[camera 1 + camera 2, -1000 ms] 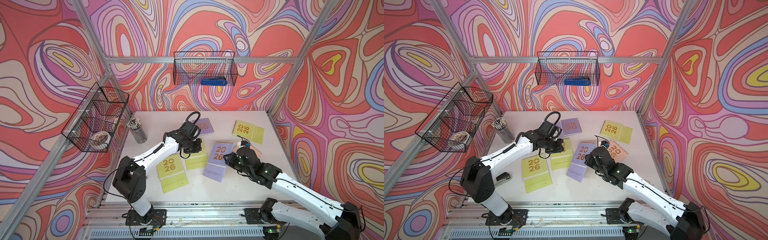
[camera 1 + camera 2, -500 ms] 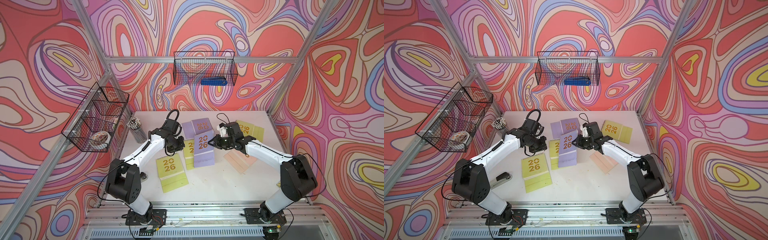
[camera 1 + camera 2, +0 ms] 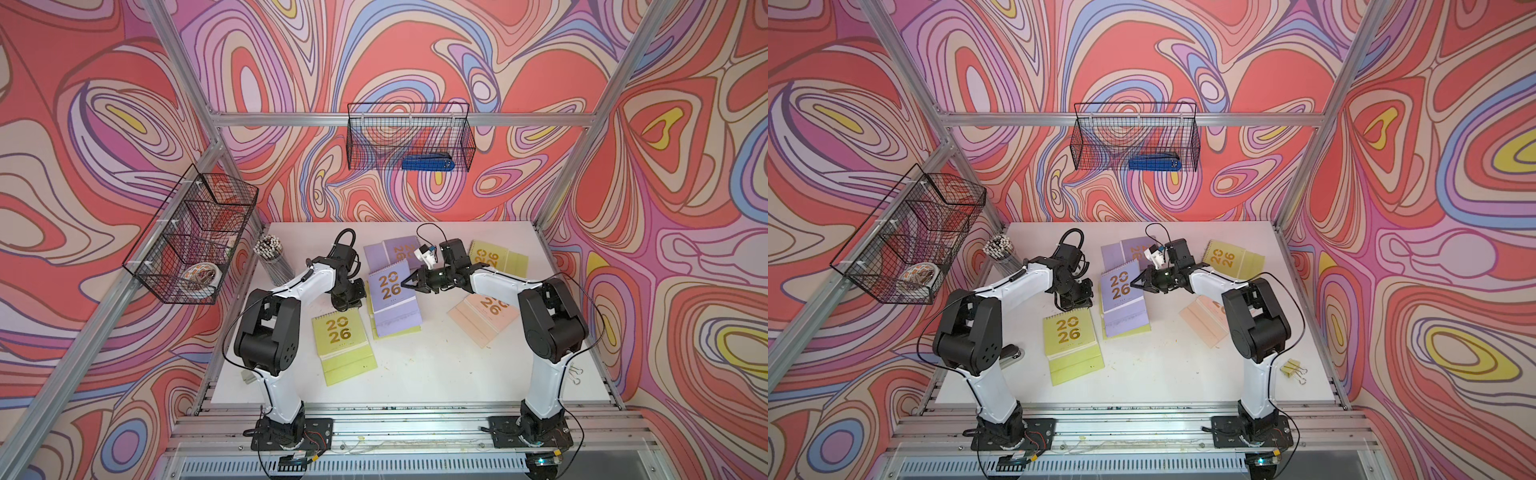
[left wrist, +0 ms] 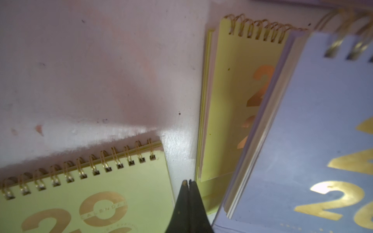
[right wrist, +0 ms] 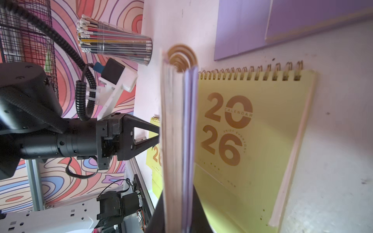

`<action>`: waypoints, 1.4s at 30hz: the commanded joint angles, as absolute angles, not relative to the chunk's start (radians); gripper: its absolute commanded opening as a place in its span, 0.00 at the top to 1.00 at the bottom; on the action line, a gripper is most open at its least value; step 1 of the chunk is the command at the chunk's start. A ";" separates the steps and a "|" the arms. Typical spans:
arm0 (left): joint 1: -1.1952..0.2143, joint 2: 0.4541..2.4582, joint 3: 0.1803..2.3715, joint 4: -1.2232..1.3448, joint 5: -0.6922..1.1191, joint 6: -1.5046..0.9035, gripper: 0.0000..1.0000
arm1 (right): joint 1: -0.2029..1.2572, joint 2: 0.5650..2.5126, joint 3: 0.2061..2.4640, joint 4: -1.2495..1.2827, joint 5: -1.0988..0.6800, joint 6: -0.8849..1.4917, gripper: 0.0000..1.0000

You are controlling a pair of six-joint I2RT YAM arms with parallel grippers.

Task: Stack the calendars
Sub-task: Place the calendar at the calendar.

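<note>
Yellow-green calendars point(image 3: 341, 332) three, lilac point(image 3: 390, 286) two, peach point(image 3: 471, 321) one

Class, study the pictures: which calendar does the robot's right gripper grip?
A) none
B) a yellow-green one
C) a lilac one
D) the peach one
C: the right gripper is shut on the edge of a lilac calendar, seen edge-on in its grip in the right wrist view, over a yellow-green calendar.

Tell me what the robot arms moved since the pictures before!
The right gripper carried the lilac calendar over the yellow-green calendar beside it, and still grips it. The left gripper backed off that yellow-green one, shut. The front yellow-green calendar stayed put.
</note>
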State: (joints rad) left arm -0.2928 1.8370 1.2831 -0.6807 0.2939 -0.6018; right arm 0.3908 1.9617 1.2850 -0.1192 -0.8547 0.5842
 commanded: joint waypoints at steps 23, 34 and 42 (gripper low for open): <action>-0.267 1.973 1.364 -0.632 0.321 -0.581 1.00 | 0.373 2.126 1.332 0.047 -0.974 0.662 1.00; -0.265 1.988 1.371 -0.630 0.332 -0.582 1.00 | 0.365 2.139 1.371 -0.066 -0.919 0.600 0.73; -0.265 1.990 1.374 -0.632 0.334 -0.583 1.00 | 0.364 2.142 1.408 -0.152 -0.892 0.560 0.61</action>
State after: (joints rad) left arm -0.2726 1.9724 1.3468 -0.6281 0.3279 -0.5941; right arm 0.3676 2.1250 1.3777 -0.1120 -0.9112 0.5991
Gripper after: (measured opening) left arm 0.048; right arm 0.384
